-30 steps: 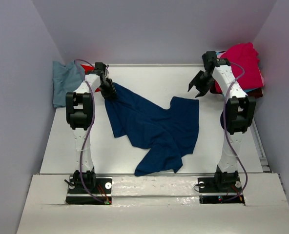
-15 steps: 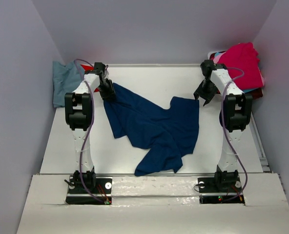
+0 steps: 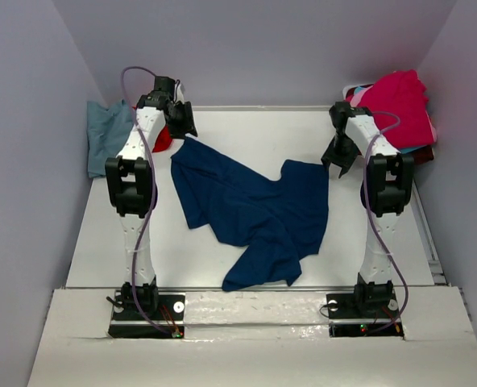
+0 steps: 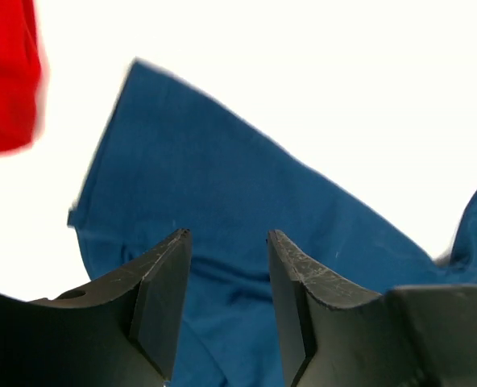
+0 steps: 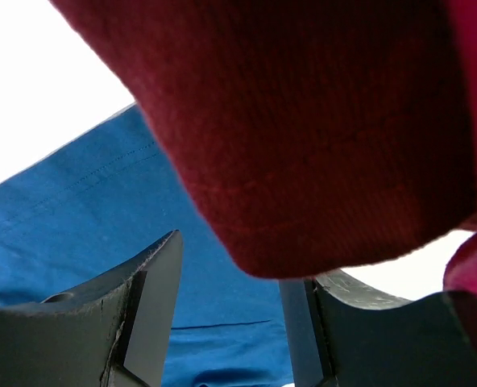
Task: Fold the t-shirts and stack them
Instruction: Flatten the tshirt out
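The navy t-shirt [image 3: 255, 211] lies rumpled and spread across the middle of the table. My left gripper [image 3: 181, 121] hovers just behind its far left corner, open and holding nothing. In the left wrist view the navy t-shirt [image 4: 222, 177] lies below the left gripper [image 4: 229, 242]. My right gripper [image 3: 338, 156] is low at the shirt's far right corner, open. In the right wrist view the navy t-shirt [image 5: 101, 201] shows between the fingers of the right gripper [image 5: 230, 258], and a dark red cloth [image 5: 319, 121] hangs close to the lens, hiding the right fingertip.
A pile of magenta and red t-shirts [image 3: 398, 105] sits at the back right corner, beside the right arm. A blue-grey t-shirt [image 3: 107, 139] lies at the back left, with a red t-shirt [image 3: 163, 140] next to it; the red t-shirt [image 4: 9, 76] is also in the left wrist view.
My left gripper opened, let go of the navy shirt's far left corner and rose back away from it. My right gripper came down and toward the front to the shirt's far right corner.
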`<state>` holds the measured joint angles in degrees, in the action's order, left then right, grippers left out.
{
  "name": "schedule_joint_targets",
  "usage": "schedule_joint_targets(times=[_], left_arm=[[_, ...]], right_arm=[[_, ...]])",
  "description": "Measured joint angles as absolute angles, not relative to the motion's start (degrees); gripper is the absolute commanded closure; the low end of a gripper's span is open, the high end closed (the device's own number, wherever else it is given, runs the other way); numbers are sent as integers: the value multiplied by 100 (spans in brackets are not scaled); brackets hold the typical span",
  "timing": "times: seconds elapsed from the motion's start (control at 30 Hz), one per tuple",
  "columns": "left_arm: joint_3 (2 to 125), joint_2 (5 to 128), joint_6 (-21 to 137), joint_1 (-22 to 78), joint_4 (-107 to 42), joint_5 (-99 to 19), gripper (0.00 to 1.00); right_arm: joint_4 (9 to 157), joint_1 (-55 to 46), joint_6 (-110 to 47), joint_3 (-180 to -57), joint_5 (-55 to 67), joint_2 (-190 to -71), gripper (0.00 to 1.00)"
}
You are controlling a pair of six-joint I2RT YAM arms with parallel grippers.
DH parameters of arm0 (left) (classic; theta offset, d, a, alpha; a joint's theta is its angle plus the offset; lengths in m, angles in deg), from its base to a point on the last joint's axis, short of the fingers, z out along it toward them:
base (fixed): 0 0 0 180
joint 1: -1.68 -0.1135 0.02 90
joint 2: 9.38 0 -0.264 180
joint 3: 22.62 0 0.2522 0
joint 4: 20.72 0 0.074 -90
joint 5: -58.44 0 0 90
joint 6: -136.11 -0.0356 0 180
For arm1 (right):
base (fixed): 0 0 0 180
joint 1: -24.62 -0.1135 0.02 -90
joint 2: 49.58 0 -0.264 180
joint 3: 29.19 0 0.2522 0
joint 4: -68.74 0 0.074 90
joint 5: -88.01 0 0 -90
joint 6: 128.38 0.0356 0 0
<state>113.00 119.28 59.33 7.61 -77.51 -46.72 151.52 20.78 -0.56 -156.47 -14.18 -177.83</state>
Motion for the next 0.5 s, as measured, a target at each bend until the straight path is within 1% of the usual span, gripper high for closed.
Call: schedule_joint_targets(times=[0.17,0.33,0.5], left_arm=[[12011,12387,5806,768,-7718,-4416,44],[12266,13052,5679,716,-7735,-4119,39],[12461,13559,5533,635,-7851,-3843,37]], right_arm=[[15149,2078,-161,-15647,-1446,-17816,44],[15149,2078,-277,-15658,-1433,-17866,44],[15165,2076,-369,-15815,-1424,-18008,44]])
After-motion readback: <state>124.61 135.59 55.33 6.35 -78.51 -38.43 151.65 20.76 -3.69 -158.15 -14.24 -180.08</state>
